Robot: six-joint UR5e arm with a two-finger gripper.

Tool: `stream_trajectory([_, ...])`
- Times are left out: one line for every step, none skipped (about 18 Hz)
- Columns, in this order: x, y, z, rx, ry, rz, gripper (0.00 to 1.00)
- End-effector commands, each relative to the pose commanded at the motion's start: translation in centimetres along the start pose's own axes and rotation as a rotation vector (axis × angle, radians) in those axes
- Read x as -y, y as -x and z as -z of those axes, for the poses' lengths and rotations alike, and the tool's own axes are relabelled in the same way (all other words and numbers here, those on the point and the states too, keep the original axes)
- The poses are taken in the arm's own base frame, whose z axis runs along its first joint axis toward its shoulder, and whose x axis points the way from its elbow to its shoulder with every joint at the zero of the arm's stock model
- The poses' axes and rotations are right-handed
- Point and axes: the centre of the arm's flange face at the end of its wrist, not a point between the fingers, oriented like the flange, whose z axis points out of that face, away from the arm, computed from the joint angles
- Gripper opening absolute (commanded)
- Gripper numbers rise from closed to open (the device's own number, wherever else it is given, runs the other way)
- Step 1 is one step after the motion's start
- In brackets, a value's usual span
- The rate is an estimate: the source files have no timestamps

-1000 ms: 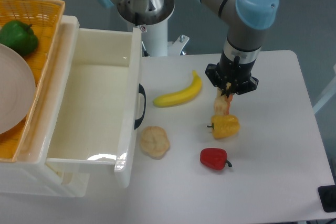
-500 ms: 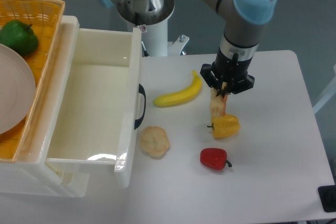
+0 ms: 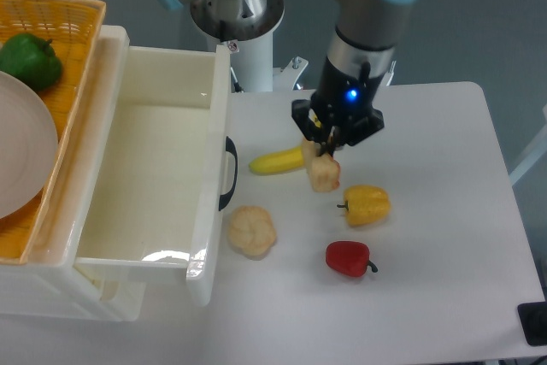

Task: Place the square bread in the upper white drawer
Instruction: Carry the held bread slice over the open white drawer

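We log the gripper [image 3: 326, 144] with jaws clenched on the bread [image 3: 324, 173], which hangs above the bench [image 3: 444, 211], overlapping the banana [image 3: 278, 161]. The drawer [image 3: 154, 168] stands open to the left, with bun [image 3: 251, 231], yellow pepper [image 3: 367, 204] and red pepper [image 3: 349, 258] nearby.

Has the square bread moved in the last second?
Yes. The square bread, held by the gripper, went left from above the yellow pepper toward the upper white drawer.
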Motion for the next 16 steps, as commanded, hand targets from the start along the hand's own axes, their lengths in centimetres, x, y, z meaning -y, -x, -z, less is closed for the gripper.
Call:
stream_trajectory([0.1,-0.9,0.3,-0.010,-0.011,0.024,0.00])
stream_trajectory([0.3,-2.1,0.6,-0.037,-0.031,0.054,0.00])
stream_trajectory([0.7,-2.7,1.4,-0.066,-0.064,0.100,0.00])
stream_trajectory([1.0,-3.3,1.5,-0.102,-0.078,0.141,0.00])
stream_trajectory([0.9,-3.9,1.4,-0.119,-0.079,0.159,0.00])
stream_trajectory([0.8,-4.7,2.1,-0.123,-0.091,0.156,0.00])
stream_trajectory([0.8,-5.5,1.9,-0.133,-0.087,0.152,0.00])
stream_trajectory([0.8,-6.5,1.8,-0.141,-0.083,0.149,0.00])
stream_trajectory([0.8,-7.8,1.3,-0.151,-0.073,0.145,0.00])
stream_trajectory([0.9,-8.8,1.1,-0.156,-0.067,0.137,0.00])
stream_trajectory([0.8,-9.5,0.8,-0.161,-0.057,0.132,0.00])
stream_trajectory([0.7,-10.2,0.5,-0.164,-0.049,0.122,0.00])
stream_trajectory([0.6,-10.8,-0.1,-0.169,-0.038,0.114,0.00])
stream_trajectory([0.7,-11.1,-0.3,-0.177,-0.037,0.110,0.00])
stream_trajectory([0.6,-11.4,-0.4,-0.180,-0.034,0.104,0.00])
stream_trajectory([0.6,-11.9,-0.7,-0.183,-0.028,0.097,0.00])
